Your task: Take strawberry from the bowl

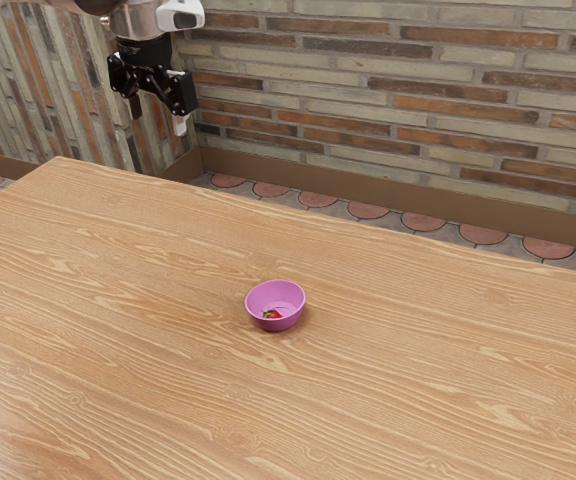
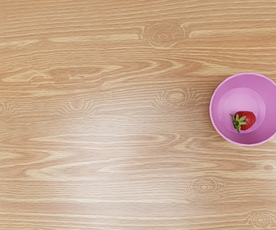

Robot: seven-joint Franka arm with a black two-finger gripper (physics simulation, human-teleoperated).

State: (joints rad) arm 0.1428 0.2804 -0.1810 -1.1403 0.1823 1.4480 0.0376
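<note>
Gripper: The black two-finger gripper hangs at the upper left of the exterior view, its fingers spread with nothing between them, well apart from the bowl.
Arm: White and silver, it enters from the exterior view's upper left.
Bowl: Pink and round, it sits upright on the wooden table.
Strawberry: The red fruit lies inside the bowl, low against the side nearest the exterior camera.
Backdrop: A wall of brown, orange and grey strips rises behind the table, above a floor with round reddish tiles.
Wrist view, bowl: Seen from above, the open bowl rests on swirling wood grain.
Wrist view, strawberry: The fruit lies on its side on the bowl's floor, off center, its green leaves visible. A pale glare brightens the tabletop beside the bowl.
</note>
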